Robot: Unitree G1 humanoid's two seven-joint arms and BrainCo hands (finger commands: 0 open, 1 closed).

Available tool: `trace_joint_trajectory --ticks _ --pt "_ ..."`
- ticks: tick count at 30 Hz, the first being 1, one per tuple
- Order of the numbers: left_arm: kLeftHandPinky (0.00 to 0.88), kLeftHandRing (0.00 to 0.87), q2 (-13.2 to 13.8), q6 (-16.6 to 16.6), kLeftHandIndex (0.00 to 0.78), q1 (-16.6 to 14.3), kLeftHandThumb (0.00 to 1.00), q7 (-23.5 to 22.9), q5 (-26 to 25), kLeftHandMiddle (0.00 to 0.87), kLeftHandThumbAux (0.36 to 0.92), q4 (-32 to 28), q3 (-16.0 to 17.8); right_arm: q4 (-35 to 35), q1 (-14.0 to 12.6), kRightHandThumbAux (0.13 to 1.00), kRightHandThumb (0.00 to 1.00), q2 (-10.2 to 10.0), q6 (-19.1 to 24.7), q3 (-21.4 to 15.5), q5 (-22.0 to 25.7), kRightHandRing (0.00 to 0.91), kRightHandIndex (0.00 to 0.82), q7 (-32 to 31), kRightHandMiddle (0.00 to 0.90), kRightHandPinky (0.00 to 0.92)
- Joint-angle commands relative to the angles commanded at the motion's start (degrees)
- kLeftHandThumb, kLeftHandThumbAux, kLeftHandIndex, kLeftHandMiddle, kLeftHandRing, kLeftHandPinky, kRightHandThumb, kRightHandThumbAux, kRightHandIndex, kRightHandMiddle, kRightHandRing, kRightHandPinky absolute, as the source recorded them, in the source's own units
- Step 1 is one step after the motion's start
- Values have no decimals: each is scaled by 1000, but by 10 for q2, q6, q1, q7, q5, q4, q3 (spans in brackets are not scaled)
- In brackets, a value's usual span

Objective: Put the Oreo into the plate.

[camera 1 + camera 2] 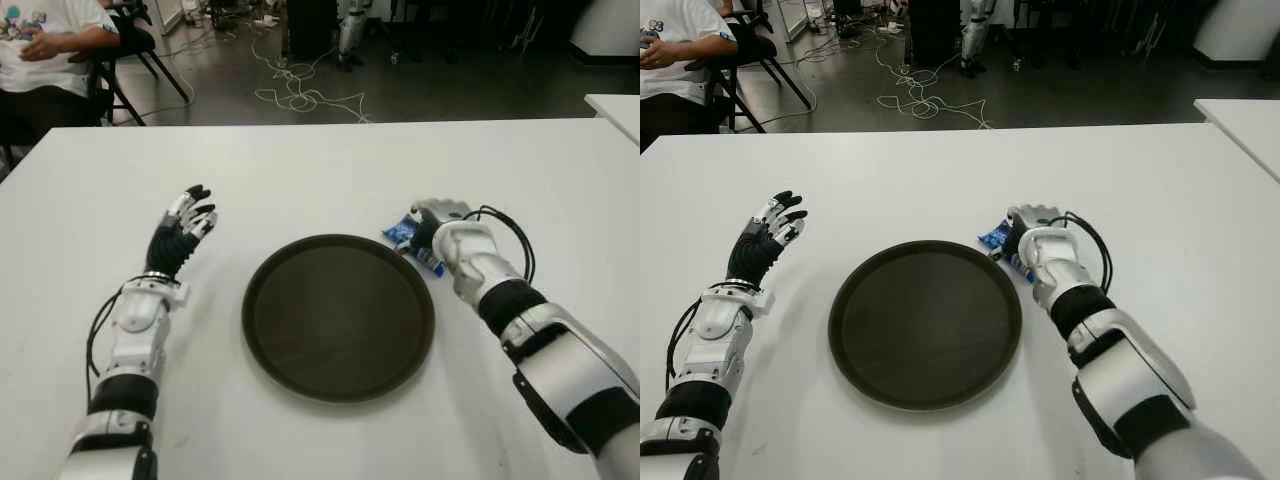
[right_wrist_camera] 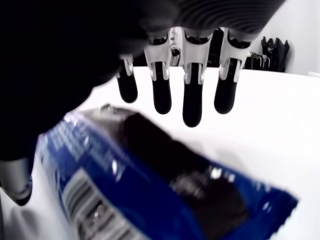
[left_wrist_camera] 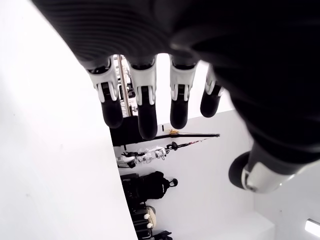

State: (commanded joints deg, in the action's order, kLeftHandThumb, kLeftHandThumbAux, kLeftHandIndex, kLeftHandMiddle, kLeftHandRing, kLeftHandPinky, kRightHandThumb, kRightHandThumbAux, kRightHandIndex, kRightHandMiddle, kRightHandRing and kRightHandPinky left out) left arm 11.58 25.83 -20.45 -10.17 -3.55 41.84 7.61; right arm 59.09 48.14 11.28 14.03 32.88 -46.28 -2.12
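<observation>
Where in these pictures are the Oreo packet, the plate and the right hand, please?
Oreo packet (image 2: pixel 150 185): right wrist view, middle of the blue wrapper.
Plate (image 1: pixel 338 318): left eye view, bare dark centre.
Right hand (image 1: pixel 1038 232): right eye view, back of the hand.

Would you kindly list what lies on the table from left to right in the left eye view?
Left robot hand, fingers open → dark round plate → blue Oreo packet → right robot hand, over the packet, fingers open.

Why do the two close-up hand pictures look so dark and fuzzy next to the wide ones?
Right wrist view: the palm fills the top as an unfocused dark mass, and the blue Oreo packet under the right hand is soft. Left wrist view: the left hand is backlit against the bright room. Eye views: evenly lit.
</observation>
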Motion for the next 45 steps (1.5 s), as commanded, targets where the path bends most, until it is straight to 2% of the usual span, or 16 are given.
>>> trace_joint_trajectory --ticks 13,19,28,36,45 --pt "159 151 1 -8 79 2 195 -1 -1 152 570 -4 1 6 3 535 0 -6 8 2 3 246 233 0 231 281" --pt "151 157 -2 -9 80 7 220 0 -3 159 567 -15 1 6 0 549 0 -6 5 0 7 248 220 6 226 299" --pt "145 155 -1 -9 78 10 213 2 -2 155 585 -18 2 9 4 542 0 -6 11 4 5 244 220 -5 226 278" --pt "160 154 -2 -18 78 12 192 9 -1 155 595 -25 1 5 6 557 0 -6 17 4 5 265 225 -16 238 312" --pt "162 169 -2 -18 93 15 191 19 3 177 592 -29 1 -5 6 542 0 -6 34 7 2 244 195 -32 216 298"
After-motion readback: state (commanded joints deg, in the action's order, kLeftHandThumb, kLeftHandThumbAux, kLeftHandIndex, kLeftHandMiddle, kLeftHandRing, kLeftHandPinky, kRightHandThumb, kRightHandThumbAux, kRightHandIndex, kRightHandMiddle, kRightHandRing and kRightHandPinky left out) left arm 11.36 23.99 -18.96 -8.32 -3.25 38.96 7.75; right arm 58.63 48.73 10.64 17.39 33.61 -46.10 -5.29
